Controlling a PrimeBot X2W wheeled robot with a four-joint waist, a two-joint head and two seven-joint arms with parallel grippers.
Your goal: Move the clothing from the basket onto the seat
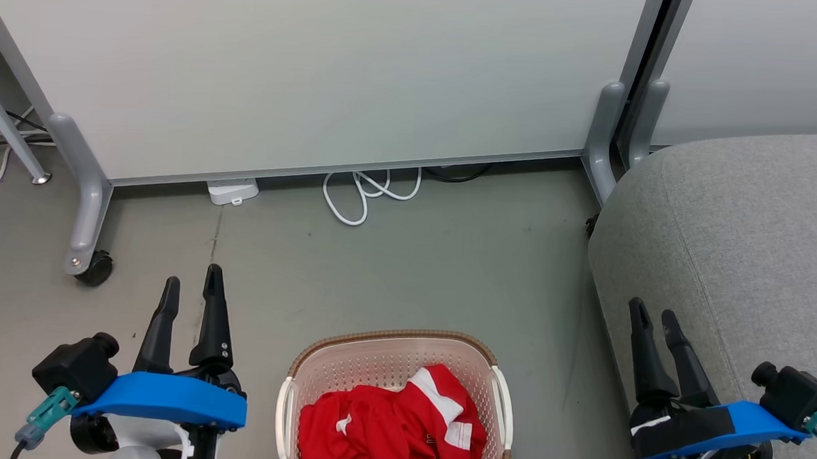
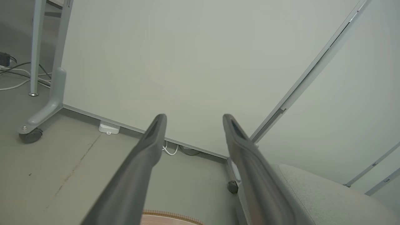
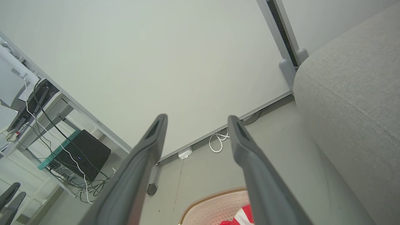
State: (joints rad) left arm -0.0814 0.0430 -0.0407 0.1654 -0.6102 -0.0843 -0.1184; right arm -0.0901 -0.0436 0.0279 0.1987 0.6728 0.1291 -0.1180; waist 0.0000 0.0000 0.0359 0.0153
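The red clothing (image 1: 384, 431) lies in the basket (image 1: 390, 335), bottom middle. The grey seat (image 1: 743, 240) is at the right. The left gripper (image 1: 192, 287) and right gripper (image 1: 653, 318) are spread apart, holding nothing. I think grabbing comes next: reach down into the basket.

clothing (image 1: 384, 427): red, crumpled in basket (image 1: 374, 357) | seat (image 1: 743, 240): grey, bare

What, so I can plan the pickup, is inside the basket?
The basket holds the clothing, a crumpled red garment with white panels. It covers most of the bottom, so anything beneath cannot be seen.
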